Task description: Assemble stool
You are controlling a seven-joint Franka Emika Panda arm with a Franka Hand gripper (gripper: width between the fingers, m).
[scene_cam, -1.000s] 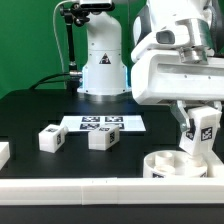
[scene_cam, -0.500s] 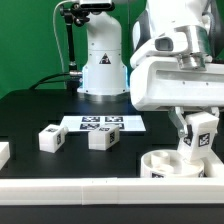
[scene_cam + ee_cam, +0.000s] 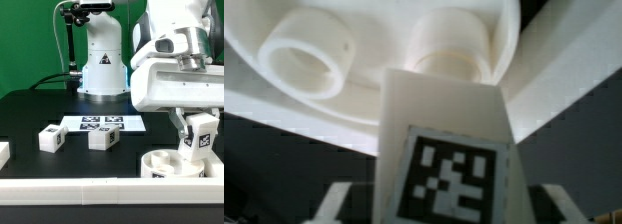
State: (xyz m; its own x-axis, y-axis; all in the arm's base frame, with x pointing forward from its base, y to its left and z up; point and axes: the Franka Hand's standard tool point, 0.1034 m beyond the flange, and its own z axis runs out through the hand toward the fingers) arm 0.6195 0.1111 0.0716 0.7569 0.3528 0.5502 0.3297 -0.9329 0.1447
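Note:
My gripper [image 3: 199, 128] is shut on a white stool leg [image 3: 201, 137] with a black-and-white tag. It holds the leg slightly tilted over the round white seat [image 3: 165, 167] at the exterior view's lower right. The leg's lower end is at the seat; whether they touch I cannot tell. In the wrist view the leg [image 3: 441, 120] fills the middle between my gripper's [image 3: 446, 206] fingers. Beyond it lies the seat [image 3: 384, 100] with a ring-shaped socket [image 3: 304, 64] and a second socket [image 3: 455, 45]. Two loose legs [image 3: 51, 137] [image 3: 101, 138] lie on the black table.
The marker board [image 3: 102, 123] lies flat behind the loose legs. A long white border rail [image 3: 70, 188] runs along the table's front edge. A white piece [image 3: 4, 153] shows at the exterior view's far left. The robot base [image 3: 103, 60] stands at the back.
A second ago my gripper with the leg shifted slightly down toward the seat. It has held still over the last half second.

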